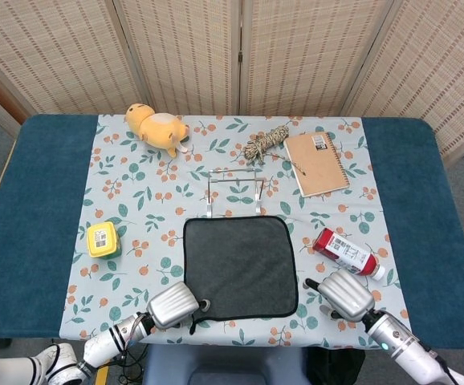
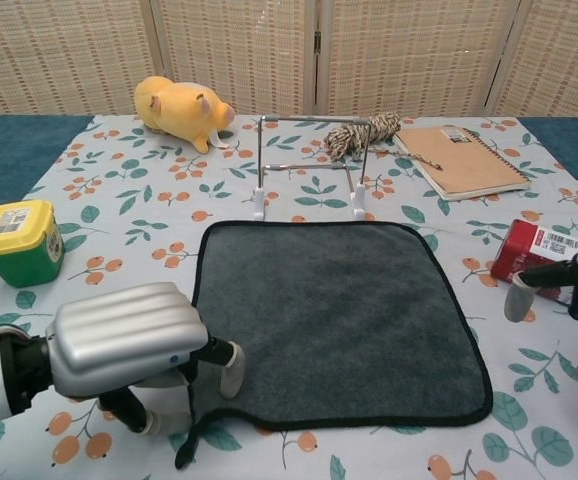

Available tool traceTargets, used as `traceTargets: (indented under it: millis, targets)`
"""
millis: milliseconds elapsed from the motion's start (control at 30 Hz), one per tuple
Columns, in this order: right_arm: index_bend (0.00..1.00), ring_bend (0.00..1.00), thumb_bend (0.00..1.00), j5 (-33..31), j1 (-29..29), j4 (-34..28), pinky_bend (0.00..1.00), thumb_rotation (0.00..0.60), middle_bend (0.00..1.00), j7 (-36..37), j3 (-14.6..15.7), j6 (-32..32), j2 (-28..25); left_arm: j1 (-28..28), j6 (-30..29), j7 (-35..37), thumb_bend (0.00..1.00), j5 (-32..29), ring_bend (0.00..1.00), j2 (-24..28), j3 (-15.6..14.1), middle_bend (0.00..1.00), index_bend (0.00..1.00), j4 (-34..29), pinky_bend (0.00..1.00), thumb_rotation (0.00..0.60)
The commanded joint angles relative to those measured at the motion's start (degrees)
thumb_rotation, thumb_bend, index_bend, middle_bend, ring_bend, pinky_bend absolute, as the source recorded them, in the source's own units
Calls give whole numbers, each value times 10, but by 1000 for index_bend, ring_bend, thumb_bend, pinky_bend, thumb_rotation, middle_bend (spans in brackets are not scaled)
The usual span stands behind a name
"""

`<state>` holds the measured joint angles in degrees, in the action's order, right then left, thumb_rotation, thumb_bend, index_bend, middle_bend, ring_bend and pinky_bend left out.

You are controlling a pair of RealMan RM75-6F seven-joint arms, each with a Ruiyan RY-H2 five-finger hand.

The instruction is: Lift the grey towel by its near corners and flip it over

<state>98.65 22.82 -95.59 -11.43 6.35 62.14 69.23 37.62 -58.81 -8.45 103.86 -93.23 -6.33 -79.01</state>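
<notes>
The grey towel [image 2: 334, 320] is soft, matt cloth with a fine nap and a black stitched edge. Both hands — the left hand [image 2: 119, 340] and the right hand [image 1: 346, 295] — have ribbed, silvery shells with a dull satin sheen. The tablecloth [image 1: 128, 192] looks a smooth printed fabric. The little rack [image 2: 311, 165] is thin bright metal wire — the notebook [image 2: 461, 160] has a matt brown card cover. The yellow toy [image 2: 179, 110] is plush.

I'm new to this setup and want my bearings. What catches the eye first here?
The grey towel lies flat at the table's near middle, with the left hand at its near left corner. The right hand waits off the towel's right edge, beside a red bottle. A yellow plush lies at the far left.
</notes>
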Motion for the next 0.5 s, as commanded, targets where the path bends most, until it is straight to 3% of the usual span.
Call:
traceTargets:
  millis: [33, 500]
  targets:
    - [349, 826, 229, 0, 0, 2, 983, 600, 906, 2, 1, 2, 1, 2, 2, 3, 344, -3, 940, -3, 0, 988, 463, 1, 1000, 600]
    - [376, 830, 231, 24, 8, 18, 983, 600, 912, -9, 8, 1, 23, 11, -2, 14, 406, -15, 949, -13, 3, 998, 545, 1, 1000, 600]
